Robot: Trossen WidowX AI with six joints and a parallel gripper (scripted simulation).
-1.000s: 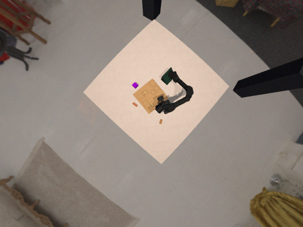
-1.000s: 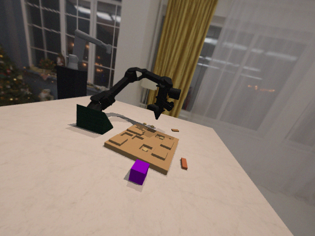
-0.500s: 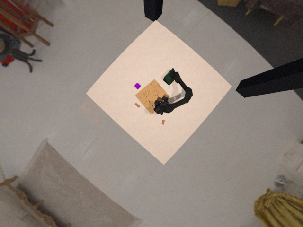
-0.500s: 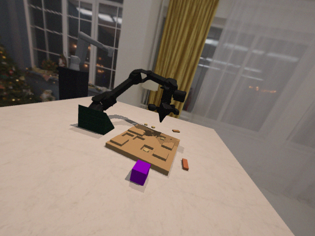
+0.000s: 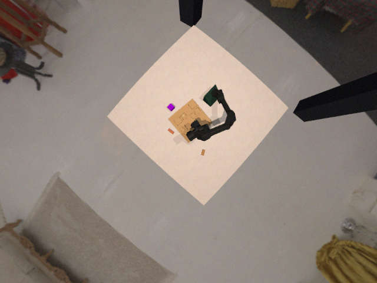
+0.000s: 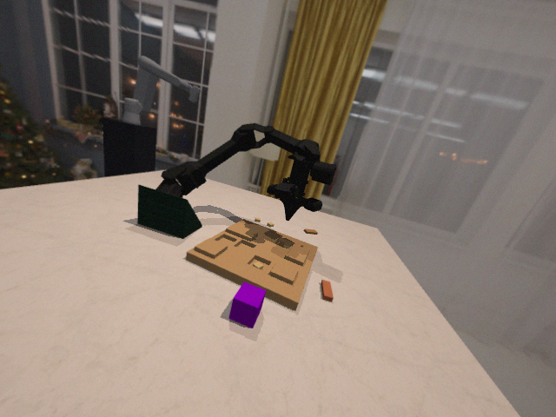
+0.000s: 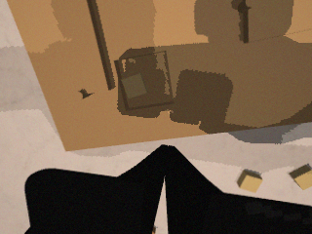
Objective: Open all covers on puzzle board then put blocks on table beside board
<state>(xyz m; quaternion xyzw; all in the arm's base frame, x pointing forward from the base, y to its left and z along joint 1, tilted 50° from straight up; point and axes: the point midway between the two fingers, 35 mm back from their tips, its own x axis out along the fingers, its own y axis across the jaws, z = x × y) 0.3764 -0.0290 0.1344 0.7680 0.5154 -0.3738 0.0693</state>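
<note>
Jaws together, empty; gripper (image 7: 164, 181) hangs above board (image 7: 68, 112) edge, w/ block (image 7: 135, 85) seemingly in well.

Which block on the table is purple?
The cube at the puzzle board's near edge; the other loose blocks are flat orange or small tan pieces.

Tool (image 6: 289, 217) closed, seemingly empty, raised.

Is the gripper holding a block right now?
No, in the wrist view the gripper has its fingers pressed together with nothing between them, above the board's edge.
</note>
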